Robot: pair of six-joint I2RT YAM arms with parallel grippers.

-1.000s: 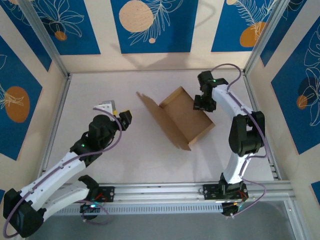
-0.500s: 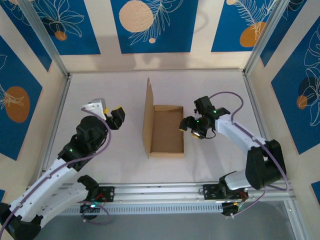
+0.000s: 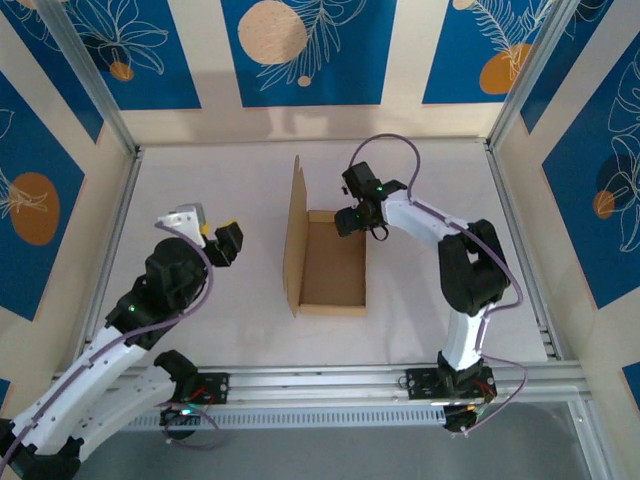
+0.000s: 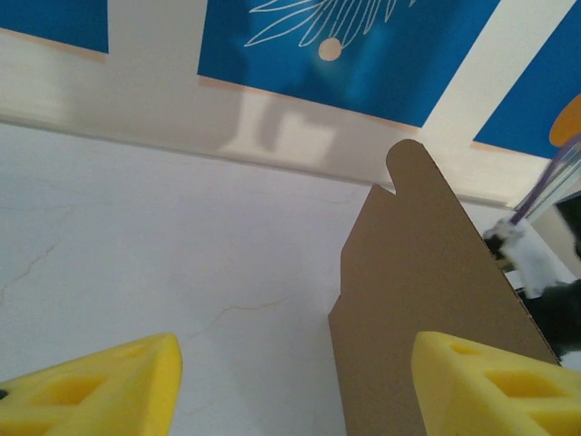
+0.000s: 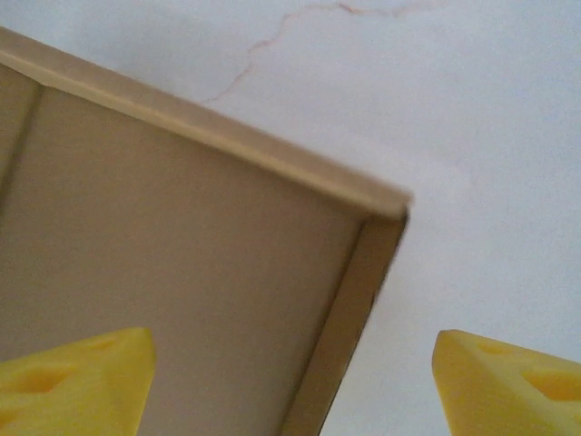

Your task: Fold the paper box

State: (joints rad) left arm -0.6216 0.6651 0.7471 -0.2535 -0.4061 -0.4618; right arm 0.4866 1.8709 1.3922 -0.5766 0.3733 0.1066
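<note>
Right end effector (image 3: 347, 221) now rearward, over paper box (image 3: 333, 268) corner

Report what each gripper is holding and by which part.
Nothing is held. The left gripper stands open, apart from the paper box; the right gripper hangs open over its far right corner.

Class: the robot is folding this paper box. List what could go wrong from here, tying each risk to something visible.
1. The lid flap of the paper box stands upright with nothing holding it; it could topple outward.
2. The open right pincer hangs astride the tray's far right corner; coming down, a finger might crush that wall.
3. The open left pincer faces the flap; pushing could slide the whole unclamped box.
</note>
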